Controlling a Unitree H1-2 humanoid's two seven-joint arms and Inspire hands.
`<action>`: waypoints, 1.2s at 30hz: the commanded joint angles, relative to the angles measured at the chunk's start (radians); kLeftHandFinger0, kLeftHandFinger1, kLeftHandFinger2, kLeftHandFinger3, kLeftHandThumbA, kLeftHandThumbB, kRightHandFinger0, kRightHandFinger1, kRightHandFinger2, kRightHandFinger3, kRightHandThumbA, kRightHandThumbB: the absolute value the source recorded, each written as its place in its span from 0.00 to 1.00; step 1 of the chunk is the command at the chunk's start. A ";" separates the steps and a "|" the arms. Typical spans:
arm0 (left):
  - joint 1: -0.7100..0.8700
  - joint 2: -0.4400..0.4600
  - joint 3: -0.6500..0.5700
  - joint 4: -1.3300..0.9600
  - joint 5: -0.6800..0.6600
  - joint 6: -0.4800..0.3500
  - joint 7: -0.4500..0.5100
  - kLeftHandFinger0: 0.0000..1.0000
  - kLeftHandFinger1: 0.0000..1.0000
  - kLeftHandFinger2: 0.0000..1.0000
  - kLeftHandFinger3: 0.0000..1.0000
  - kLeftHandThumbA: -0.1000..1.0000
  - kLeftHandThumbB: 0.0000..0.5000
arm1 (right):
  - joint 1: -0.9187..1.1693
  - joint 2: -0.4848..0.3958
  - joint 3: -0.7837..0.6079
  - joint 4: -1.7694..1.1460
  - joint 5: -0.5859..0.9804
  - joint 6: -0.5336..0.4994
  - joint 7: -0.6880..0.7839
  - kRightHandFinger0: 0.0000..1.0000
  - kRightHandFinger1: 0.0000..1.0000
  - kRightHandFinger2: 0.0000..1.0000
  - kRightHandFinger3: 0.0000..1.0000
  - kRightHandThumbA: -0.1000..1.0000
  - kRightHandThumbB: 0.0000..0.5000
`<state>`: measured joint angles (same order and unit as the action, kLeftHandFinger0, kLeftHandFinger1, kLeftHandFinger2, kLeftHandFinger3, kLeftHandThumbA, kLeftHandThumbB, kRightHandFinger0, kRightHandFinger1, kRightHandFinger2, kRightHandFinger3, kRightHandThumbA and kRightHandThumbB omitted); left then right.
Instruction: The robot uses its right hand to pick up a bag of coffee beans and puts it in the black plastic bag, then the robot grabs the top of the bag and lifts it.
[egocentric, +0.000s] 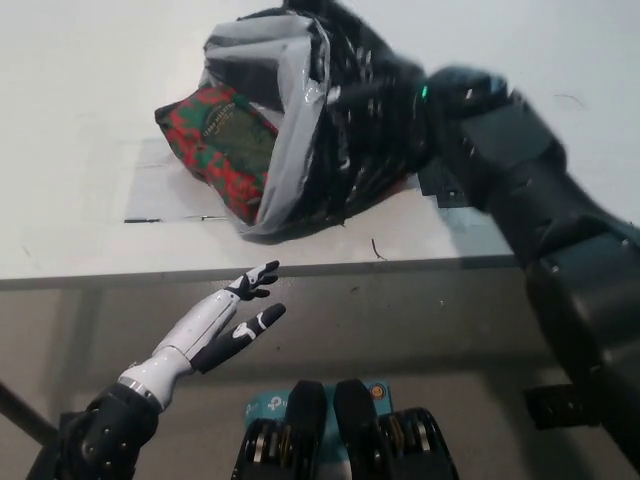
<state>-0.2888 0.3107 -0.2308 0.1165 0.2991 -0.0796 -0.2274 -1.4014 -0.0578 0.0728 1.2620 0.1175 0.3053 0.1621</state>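
Reaching in from the right, the black right arm (520, 190) ended at the black plastic bag (330, 130), and the right hand (385, 110) was over the outside of the crumpled plastic there. Hand was blurred and dark against dark bag, so could not tell whether it was closed on the plastic or just pressed against it. Bag lay slumped on its side on the white bench (80, 120), mouth facing away from the right hand, toward the left side of the bench. Grey inner lining showed around the open mouth. Coffee bean bag (215, 140), red and green patterned with a dark label, sat partly inside that mouth, on the far side of the black bag from the right hand; one end was tucked under the grey lip, the other end stuck out onto the bench. It lay tilted, not upright. No part of the right hand touched the coffee bean bag as far as visible. A pale rectangular patch with dark edge lines (165, 200) was marked on the bench just under and beside the coffee bean bag.

White left hand (225, 325) rested below the bench's front edge, well apart from both bags, fingers spread and extended, holding nothing. Its dark fingertips pointed up toward the bench edge without touching it. Black bag's lower edge sat near that front edge, above the left hand.
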 joint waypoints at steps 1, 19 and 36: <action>-0.013 -0.002 0.000 -0.014 0.003 -0.016 -0.002 0.96 0.86 0.97 1.00 1.00 0.34 | -0.159 -0.069 0.019 -0.206 -0.039 0.041 0.060 1.00 1.00 1.00 1.00 1.00 0.82; 0.000 0.002 -0.009 -0.010 0.011 -0.023 -0.001 0.99 0.87 0.96 1.00 1.00 0.29 | -0.134 -0.270 0.074 -0.769 -0.088 0.165 0.135 1.00 1.00 1.00 1.00 0.91 0.34; -0.084 0.000 0.109 0.002 -0.129 -0.014 0.022 1.00 1.00 1.00 1.00 1.00 0.48 | 0.596 -0.555 -0.299 -2.115 0.044 0.165 0.097 1.00 1.00 1.00 1.00 1.00 0.64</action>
<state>-0.2746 0.3102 -0.2368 0.1497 0.2991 -0.0780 -0.2272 -1.1132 -0.3481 0.1093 0.0762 0.0277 0.4614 0.2923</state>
